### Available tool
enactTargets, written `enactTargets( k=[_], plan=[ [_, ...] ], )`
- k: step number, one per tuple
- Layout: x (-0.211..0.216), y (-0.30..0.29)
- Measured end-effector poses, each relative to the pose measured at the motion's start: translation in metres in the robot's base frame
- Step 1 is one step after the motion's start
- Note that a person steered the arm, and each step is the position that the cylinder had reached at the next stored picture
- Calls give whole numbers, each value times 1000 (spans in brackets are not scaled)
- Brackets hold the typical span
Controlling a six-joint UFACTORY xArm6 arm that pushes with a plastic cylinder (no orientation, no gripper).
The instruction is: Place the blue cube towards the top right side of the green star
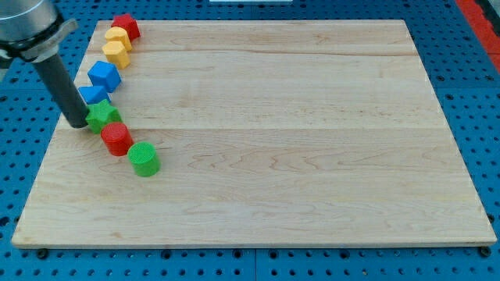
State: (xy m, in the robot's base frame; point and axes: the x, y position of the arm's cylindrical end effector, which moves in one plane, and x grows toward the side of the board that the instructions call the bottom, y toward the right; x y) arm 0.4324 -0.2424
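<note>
The blue cube (104, 76) sits near the board's left edge, above a second, smaller blue block (93, 94). The green star (103, 115) lies just below that second blue block and touches it. My tip (79, 124) rests on the board right at the green star's left side, below and to the left of the blue cube. The rod rises from the tip toward the view's top left.
A red block (117, 138) and a green cylinder (144, 158) continue the row down and right of the star. Two yellow blocks (117, 53) (117, 36) and a red block (126, 26) lie above the blue cube. The wooden board (273, 133) sits on a blue perforated table.
</note>
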Motion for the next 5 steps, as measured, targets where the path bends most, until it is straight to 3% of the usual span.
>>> enactTargets(
  k=[1, 2, 3, 4, 5],
  plan=[
    [0, -8],
    [0, -62],
    [-24, -62],
    [-88, -42],
    [-121, -37]
  ],
)
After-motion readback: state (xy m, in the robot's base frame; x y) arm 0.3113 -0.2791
